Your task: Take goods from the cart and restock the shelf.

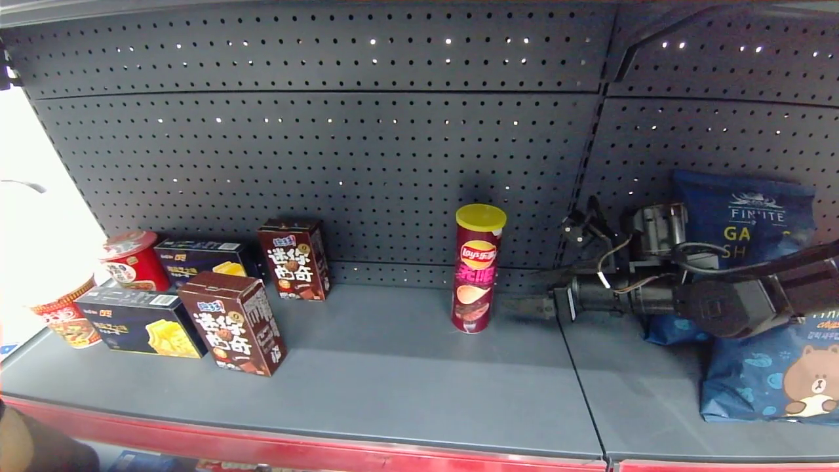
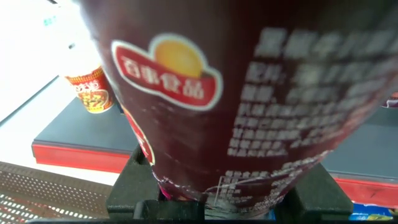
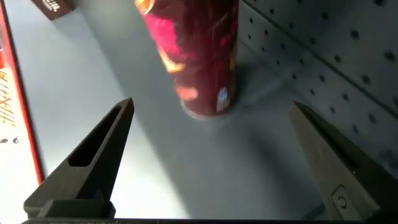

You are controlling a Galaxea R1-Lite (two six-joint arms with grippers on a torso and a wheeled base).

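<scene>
Straight ahead, a grey metal shelf (image 1: pixel 393 387) with a red front edge runs across the head view, backed by a dark perforated panel (image 1: pixel 328 164). At its right end are two blue snack bags: one (image 1: pixel 754 223) leans against the panel and a bear-printed one (image 1: pixel 773 373) lies flat in front of it. The black right arm (image 1: pixel 721 305) stretches in over them. Toward the left end stand two brown cartons (image 1: pixel 234 324) (image 1: pixel 295 259) and two dark navy boxes with yellow pictures (image 1: pixel 141 321) (image 1: pixel 203 259). Two red-and-white noodle cups (image 1: pixel 134 260) (image 1: pixel 65 318) stand at the far edge. Near the middle, well apart from the cartons, a dark red chip can with a yellow lid (image 1: pixel 477 275) stands upright on the shelf, close to the panel. The right claw (image 3: pixel 208 115) sits low over the shelf just beside that can. Its two black fingers (image 3: pixel 118 124) are spread wide and touch nothing. The left claw (image 2: pixel 217 206) is clamped around a second dark red chip can (image 2: pixel 249 93), held out in front of the shelf's red edge toward the noodle-cup end.
</scene>
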